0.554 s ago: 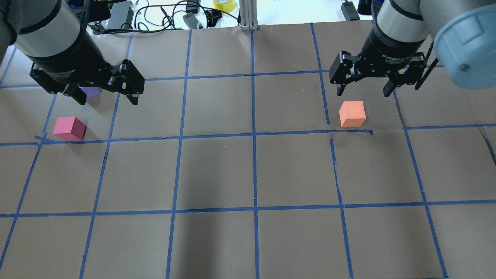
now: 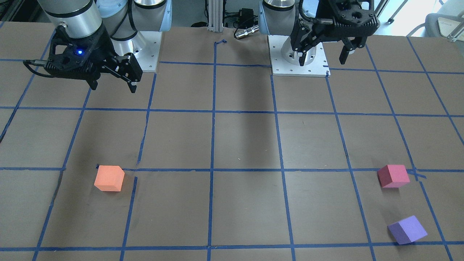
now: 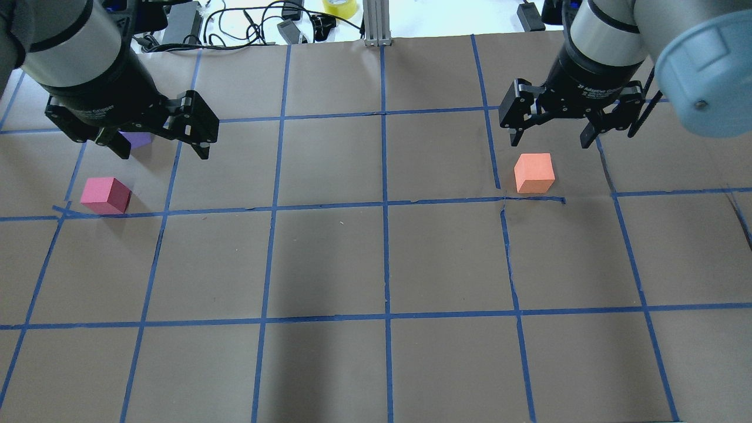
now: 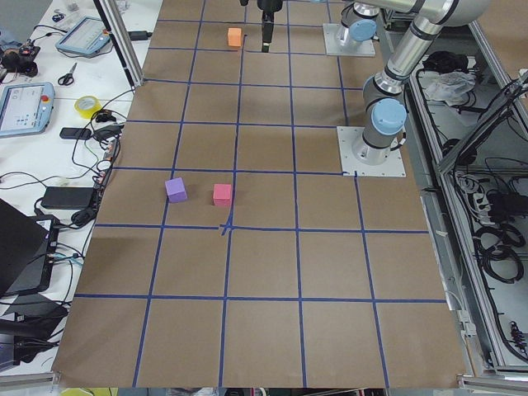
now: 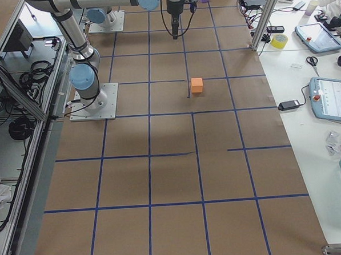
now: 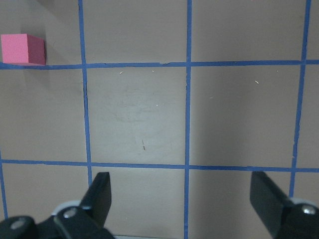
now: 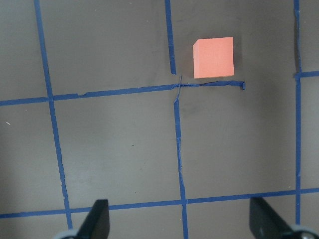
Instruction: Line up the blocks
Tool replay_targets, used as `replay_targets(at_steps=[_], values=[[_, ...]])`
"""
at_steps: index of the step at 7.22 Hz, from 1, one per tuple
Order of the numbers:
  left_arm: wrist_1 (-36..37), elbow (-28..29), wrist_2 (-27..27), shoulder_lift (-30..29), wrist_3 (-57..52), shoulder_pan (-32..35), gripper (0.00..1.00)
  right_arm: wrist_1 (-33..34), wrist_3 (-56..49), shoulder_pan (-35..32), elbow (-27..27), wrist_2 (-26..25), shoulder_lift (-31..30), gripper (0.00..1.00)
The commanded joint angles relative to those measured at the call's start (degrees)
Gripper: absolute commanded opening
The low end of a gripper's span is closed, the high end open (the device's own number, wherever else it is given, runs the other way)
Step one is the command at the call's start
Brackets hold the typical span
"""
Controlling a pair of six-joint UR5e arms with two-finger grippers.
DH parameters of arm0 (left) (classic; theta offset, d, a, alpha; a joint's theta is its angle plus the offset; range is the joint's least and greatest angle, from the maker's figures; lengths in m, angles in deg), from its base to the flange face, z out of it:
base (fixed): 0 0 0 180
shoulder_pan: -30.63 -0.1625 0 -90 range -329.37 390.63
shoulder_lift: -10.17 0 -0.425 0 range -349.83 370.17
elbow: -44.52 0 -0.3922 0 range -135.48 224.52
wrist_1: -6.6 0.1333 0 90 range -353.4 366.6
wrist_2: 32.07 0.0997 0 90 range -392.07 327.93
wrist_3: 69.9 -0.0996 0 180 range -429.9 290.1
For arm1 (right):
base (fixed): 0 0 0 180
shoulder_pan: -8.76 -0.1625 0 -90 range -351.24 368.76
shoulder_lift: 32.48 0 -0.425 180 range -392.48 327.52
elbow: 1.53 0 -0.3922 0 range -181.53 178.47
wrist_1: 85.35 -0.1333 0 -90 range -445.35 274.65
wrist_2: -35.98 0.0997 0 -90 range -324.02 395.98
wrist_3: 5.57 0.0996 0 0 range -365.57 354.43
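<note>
The orange block point(image 3: 534, 173) lies on the right side of the table, and also shows in the front view point(image 2: 109, 178) and the right wrist view point(image 7: 214, 57). The pinkish-red block point(image 3: 106, 195) lies at the far left, and shows in the left wrist view point(image 6: 23, 49). The purple block point(image 3: 138, 139) lies just beyond it, half hidden under my left gripper, and is in full sight in the front view point(image 2: 407, 230). My left gripper point(image 3: 164, 154) is open and empty, held above the table. My right gripper point(image 3: 550, 142) is open and empty, held high near the orange block.
Brown paper with a blue tape grid point(image 3: 385, 202) covers the table. Cables, a tape roll point(image 3: 339, 6) and devices lie beyond the far edge. A metal post point(image 3: 376, 23) stands at the far middle. The arm bases point(image 2: 297, 54) sit at the robot's side.
The right arm has shifted very slightly. The blocks and the left gripper have not moved.
</note>
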Motion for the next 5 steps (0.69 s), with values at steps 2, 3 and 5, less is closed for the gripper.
replay_targets(at_steps=[2, 3, 5], values=[[0.00, 0.00, 0.03, 0.03, 0.00, 0.00, 1.00, -0.14, 0.02, 0.00, -0.57, 0.10, 0.67, 1.00], [0.00, 0.00, 0.03, -0.05, 0.00, 0.00, 1.00, -0.14, -0.07, 0.00, -0.57, -0.24, 0.15, 1.00], [0.00, -0.09, 0.03, -0.05, 0.00, 0.00, 1.00, -1.01, -0.07, 0.18, -0.14, -0.60, -0.72, 1.00]])
